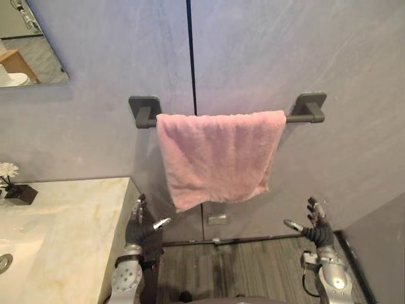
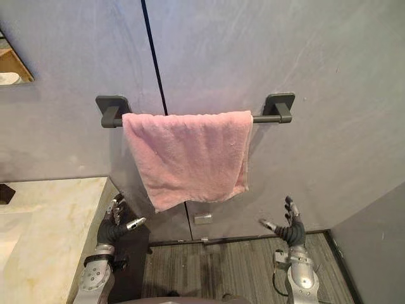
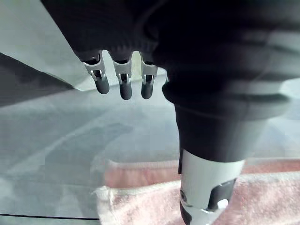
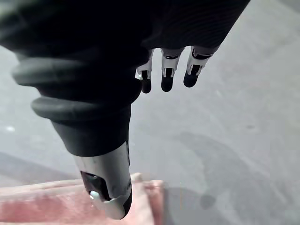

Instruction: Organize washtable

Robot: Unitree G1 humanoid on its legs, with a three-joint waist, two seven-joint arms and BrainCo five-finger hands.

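On your far left is the marble washtable [image 1: 76, 228], with a little white flower [image 1: 9, 170] at its back edge. Just beside the table's corner is your left hand [image 1: 140, 229]. Its fingers are spread wide and it holds nothing.

In the middle, the pink towel [image 1: 218, 158] hangs over the dark towel bar [image 1: 293, 118] on the wall. Its bottom edge looks a bit crooked, lower on the left side.

On the right is your right hand [image 1: 318, 232], also spread wide and holding nothing. Both hands are below the towel and not touching it.

I think the towel is the job right now. Next, lift both hands up to its bottom corners, pinch softly, and tug until it hangs straight. Go slow so it does not slide off the bar.
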